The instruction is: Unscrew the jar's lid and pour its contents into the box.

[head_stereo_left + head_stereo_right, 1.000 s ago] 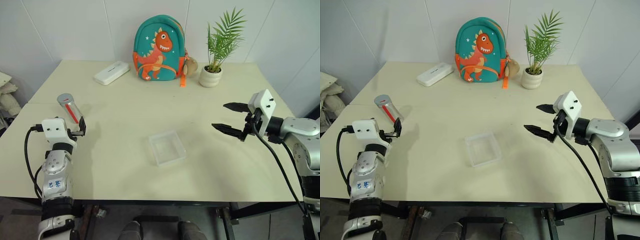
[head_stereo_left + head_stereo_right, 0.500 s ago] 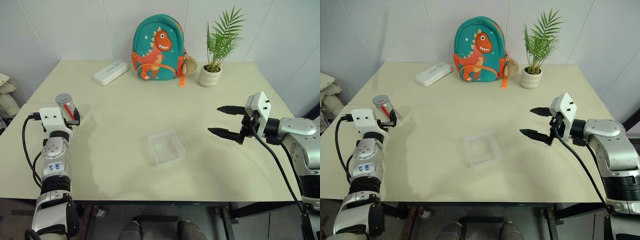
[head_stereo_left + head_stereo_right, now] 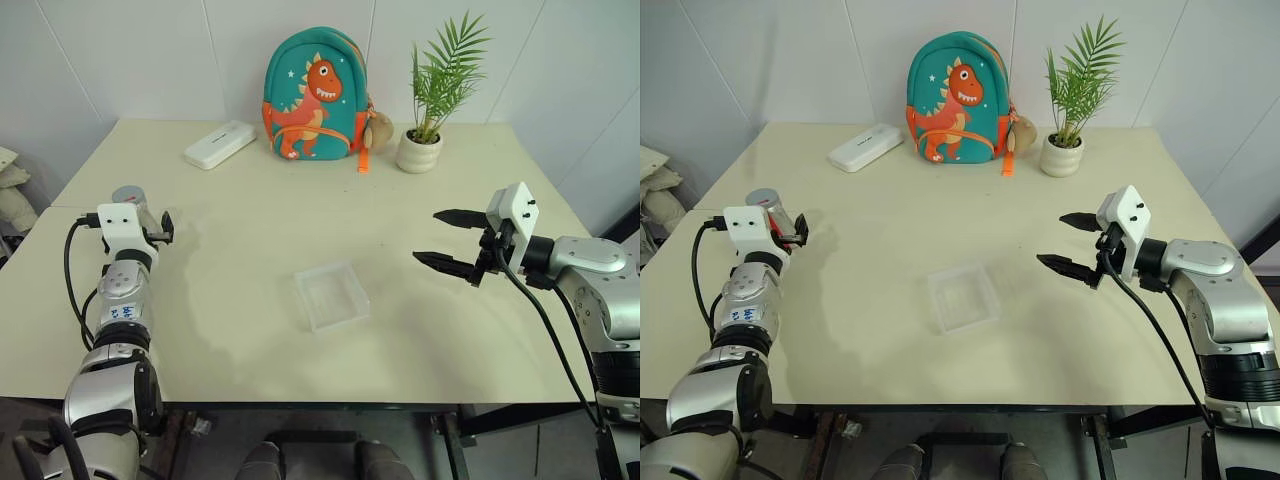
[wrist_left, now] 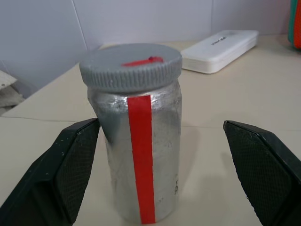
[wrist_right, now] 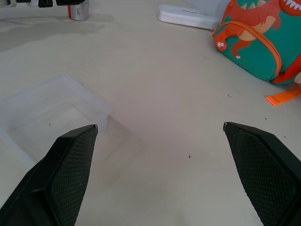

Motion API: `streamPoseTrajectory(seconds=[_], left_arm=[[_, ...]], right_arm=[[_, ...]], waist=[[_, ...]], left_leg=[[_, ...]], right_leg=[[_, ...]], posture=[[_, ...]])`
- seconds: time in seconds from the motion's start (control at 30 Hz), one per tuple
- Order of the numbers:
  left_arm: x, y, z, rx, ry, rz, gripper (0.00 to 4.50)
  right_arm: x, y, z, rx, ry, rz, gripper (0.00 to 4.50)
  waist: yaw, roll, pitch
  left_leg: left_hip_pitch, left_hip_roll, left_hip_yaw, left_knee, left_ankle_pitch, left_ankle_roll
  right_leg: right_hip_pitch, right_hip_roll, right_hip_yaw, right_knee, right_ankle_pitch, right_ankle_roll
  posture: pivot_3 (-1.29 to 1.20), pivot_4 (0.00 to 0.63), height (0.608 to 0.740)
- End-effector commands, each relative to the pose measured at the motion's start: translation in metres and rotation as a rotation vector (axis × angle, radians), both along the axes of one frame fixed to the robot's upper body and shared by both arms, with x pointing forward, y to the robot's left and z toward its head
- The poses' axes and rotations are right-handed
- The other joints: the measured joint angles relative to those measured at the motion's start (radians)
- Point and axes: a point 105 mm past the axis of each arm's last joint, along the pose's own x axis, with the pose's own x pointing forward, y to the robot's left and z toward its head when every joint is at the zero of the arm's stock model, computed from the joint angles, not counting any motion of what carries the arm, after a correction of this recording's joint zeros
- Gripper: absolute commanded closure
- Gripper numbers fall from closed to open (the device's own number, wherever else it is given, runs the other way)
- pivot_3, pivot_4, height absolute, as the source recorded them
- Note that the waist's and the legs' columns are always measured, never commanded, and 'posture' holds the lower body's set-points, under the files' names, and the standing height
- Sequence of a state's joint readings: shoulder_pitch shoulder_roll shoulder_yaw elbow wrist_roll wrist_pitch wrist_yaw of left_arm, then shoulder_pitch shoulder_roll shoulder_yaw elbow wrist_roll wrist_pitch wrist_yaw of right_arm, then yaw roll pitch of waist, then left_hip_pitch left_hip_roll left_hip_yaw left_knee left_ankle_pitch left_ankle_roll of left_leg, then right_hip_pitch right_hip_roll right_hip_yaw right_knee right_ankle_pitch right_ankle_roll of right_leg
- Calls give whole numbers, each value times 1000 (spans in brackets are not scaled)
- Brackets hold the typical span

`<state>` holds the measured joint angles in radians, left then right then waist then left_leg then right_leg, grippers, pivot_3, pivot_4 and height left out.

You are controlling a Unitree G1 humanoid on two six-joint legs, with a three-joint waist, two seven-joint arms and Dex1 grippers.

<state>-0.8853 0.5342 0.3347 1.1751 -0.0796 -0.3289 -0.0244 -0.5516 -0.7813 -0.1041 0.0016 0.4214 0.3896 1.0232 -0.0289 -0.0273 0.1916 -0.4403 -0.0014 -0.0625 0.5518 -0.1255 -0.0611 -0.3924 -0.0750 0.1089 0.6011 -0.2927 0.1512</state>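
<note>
The jar (image 4: 155, 160) is silvery with a red stripe and stands upright near the table's left edge. Its grey lid (image 4: 130, 66) is screwed on, and the contents are hidden inside. My left gripper (image 4: 161, 123) is open, level with the jar, which stands in the gap at its fingertips, close beside one finger. From the head, the lid (image 3: 127, 192) pokes up just behind the left gripper (image 3: 152, 222). The clear box (image 3: 332, 295) lies empty at the table's middle. My right gripper (image 3: 428, 236) hovers open, right of the box, nothing between its fingers.
A teal dinosaur backpack (image 3: 312, 95) stands at the back, with a potted plant (image 3: 418, 152) to its right and a white case (image 3: 220, 145) to its left. The jar sits close to the table's left edge (image 3: 60, 195).
My left gripper has moved forward along the table's left side until the jar stands at its open fingertips. The right arm has stayed in place.
</note>
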Motion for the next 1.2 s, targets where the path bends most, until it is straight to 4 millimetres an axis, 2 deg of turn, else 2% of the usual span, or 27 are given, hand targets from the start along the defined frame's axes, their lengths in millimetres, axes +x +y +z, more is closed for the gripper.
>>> streamPoseTrajectory(seconds=[0.03,0.5,0.6,0.8,1.1,1.2], left_arm=[[0,10,23,13,-49,27,37],[-3,24,24,-6,-31,82,37],[-3,28,23,-23,-14,101,673],[-4,28,25,-4,-25,104,2559],[-6,29,27,14,-41,94,2619],[-6,19,26,33,-58,-8,2619]], right_arm=[[-1,-2,18,10,-75,-4,0],[2,-7,18,7,-87,-43,0],[3,-8,18,6,-88,-48,0],[5,-8,19,12,-97,-60,0],[5,-8,19,17,-102,-67,0],[3,-7,20,19,-107,-70,0]], waist=[[-1,0,0],[1,0,0],[0,0,0],[1,0,0],[1,-1,0],[1,-1,0]], left_leg=[[0,0,0,0,0,0],[0,0,0,-1,0,0],[0,0,0,-1,0,0],[0,0,0,-1,0,0],[0,0,0,-2,0,0],[0,0,0,-2,0,0]], right_leg=[[0,0,0,0,0,0],[0,0,0,-1,0,0],[0,0,0,-1,0,0],[0,0,0,-1,0,0],[0,0,0,-1,1,2],[0,0,0,-1,1,2]], posture=[[0,150,740],[0,150,740],[0,150,740],[0,150,740],[0,150,740],[0,150,740]])
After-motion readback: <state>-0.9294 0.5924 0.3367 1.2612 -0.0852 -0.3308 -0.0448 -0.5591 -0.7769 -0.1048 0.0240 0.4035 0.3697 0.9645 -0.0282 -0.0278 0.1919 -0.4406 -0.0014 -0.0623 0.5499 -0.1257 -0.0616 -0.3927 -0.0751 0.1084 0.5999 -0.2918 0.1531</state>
